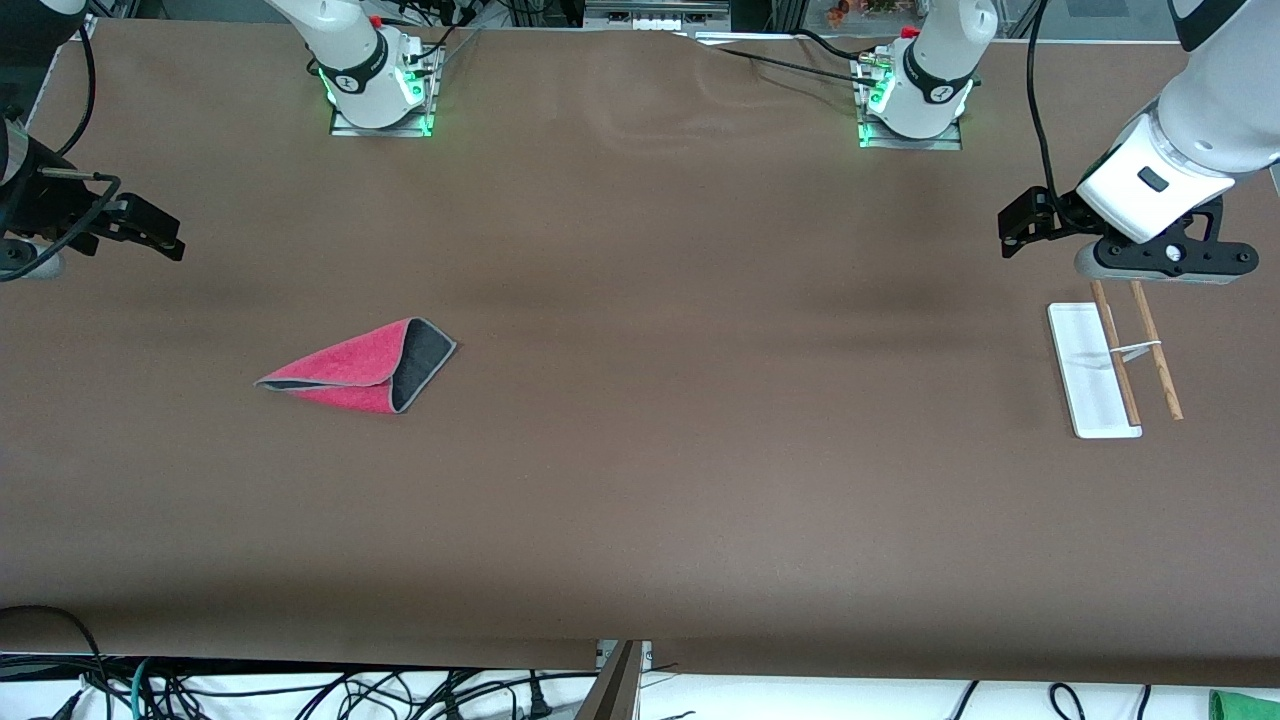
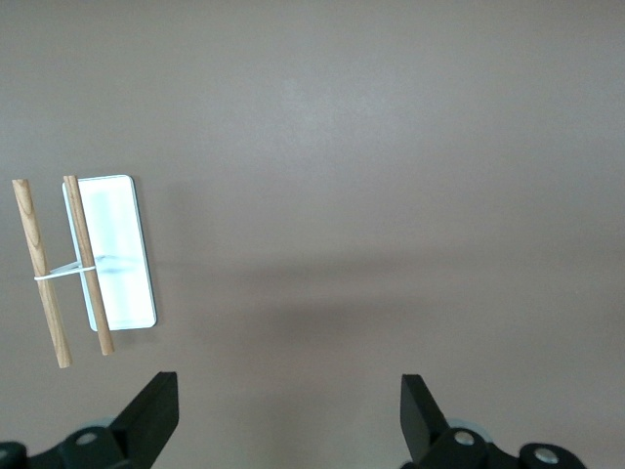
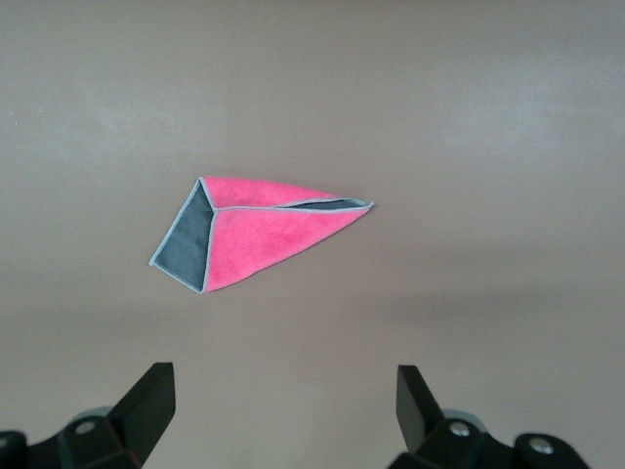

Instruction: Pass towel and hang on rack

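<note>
while the towel (image 1: 365, 366) lies folded on the table (image 1: 640, 480) toward the right arm's end, the rack (image 1: 1110, 365) stands near the left arm's edge. both grippers hang in the air, jaws apart — the right gripper (image 3: 283, 410) over that end's edge, the left gripper (image 2: 288, 415) just by the rack.

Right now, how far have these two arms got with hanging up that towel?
Nothing is done yet. The towel lies folded on the table toward the right arm's end, untouched. The rack stands bare toward the left arm's end. The right hand hangs open above the towel; the left hand hangs open beside the rack. Picking up, passing and hanging all remain.
</note>
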Robot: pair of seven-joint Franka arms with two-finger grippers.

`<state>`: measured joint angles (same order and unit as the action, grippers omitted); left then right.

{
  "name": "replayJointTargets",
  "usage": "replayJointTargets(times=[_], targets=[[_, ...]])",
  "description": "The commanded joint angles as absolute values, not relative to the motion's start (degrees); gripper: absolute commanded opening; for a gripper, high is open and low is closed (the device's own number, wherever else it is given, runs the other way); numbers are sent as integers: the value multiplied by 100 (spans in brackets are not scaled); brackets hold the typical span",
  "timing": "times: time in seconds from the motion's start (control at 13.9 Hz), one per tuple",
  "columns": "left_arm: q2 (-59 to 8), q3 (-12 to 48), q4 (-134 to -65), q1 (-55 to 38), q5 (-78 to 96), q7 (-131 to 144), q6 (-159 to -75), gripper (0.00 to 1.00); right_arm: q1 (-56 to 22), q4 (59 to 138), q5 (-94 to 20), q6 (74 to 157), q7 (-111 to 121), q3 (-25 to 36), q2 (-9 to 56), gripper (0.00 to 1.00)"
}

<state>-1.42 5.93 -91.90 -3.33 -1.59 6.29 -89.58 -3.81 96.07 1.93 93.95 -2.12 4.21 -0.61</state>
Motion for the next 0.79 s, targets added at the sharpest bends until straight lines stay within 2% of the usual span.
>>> replayJointTargets(times=[0.0, 0.72], targets=[[-149, 642, -9158, -264, -123, 606, -8895, 100, -360, 9536, 167, 9352, -289, 404, -70, 100], [-149, 624, -9158, -264, -132, 624, -8886, 100, -369, 9510, 167, 9360, -193, 396, -35, 100]])
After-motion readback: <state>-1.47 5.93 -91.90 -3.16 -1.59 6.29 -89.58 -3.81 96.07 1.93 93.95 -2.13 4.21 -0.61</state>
